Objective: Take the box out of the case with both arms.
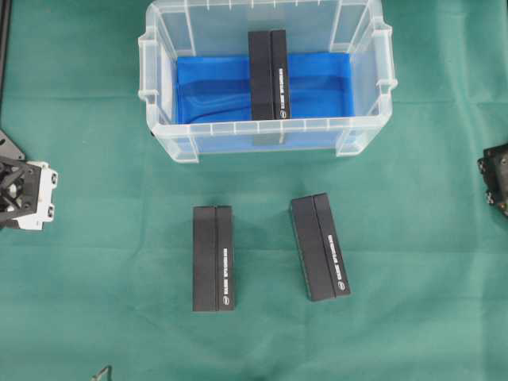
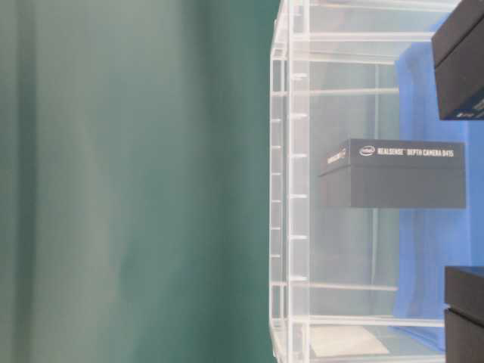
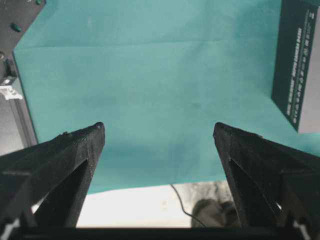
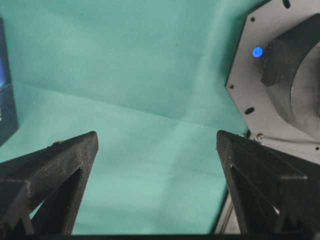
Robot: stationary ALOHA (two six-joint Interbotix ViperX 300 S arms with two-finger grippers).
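The box (image 2: 393,172) in the case (image 1: 159,119) carries white lettering. The table-level view resolves it as "REALSENSE DEPTH CAMERA D415" beside an oval logo; the overhead view shows the same print only as an unreadable white strip.

The case is a clear bin with a ribbed rim and a blue lining (image 1: 206,91). It holds one black box, set on the lining near the middle, long axis running from the near wall to the far wall.

The overhead view shows two further black boxes on the green table (image 1: 95,278) in front of the case: the left box (image 1: 213,258) lies straight, the right box (image 1: 319,246) is slightly turned. Both bear similar white print.

The left gripper (image 3: 159,131) and right gripper (image 4: 157,139) appear fully only in the wrist views. Both sets of jaws stand wide apart and hold nothing, with bare cloth beneath. In the overhead view the arms sit at the left and right edges, well apart from the case.
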